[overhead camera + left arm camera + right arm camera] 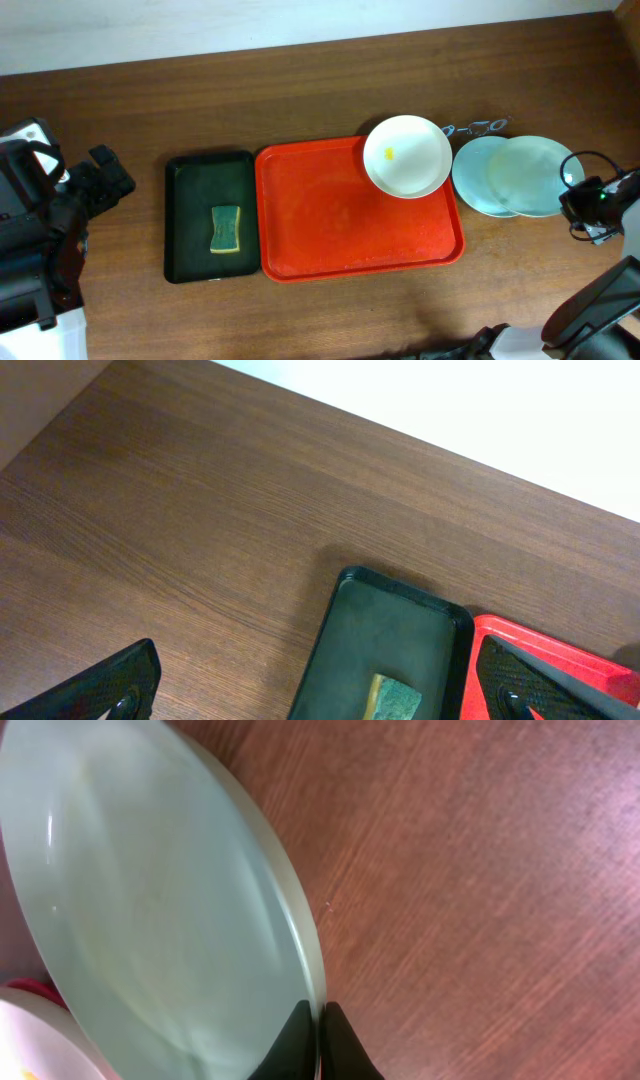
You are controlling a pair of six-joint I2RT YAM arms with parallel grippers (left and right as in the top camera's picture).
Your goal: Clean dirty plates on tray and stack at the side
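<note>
Over at the left edge of the table (300, 90), the left gripper (318, 660) hangs with its fingers (120, 685) spread as wide as they go and nothing between them. It is above bare wood, short of the black tray (190, 200) and well apart from every plate.

The black tray holds a green and yellow sponge (226, 229), lying flat towards its near end. Touching its right side is the red tray (340, 220), mid-table.

The white plate (407, 156) sits on the red tray's far right corner, overhanging the rim a little, with a small yellow smear (389, 153) left of its middle.

Just right of the red tray, on the wood, the pale blue plate (472, 180) lies flat, and the pale green plate (535, 172) is held up over its right part. Beyond the blue plate there is a small pale mark (475, 127) on the table, too small to read.

The right gripper (317, 1020) is at the green plate's right edge, near the table's right edge. Its fingers are pressed together, and their tips meet the plate's rim. The rim is pinched between them.
</note>
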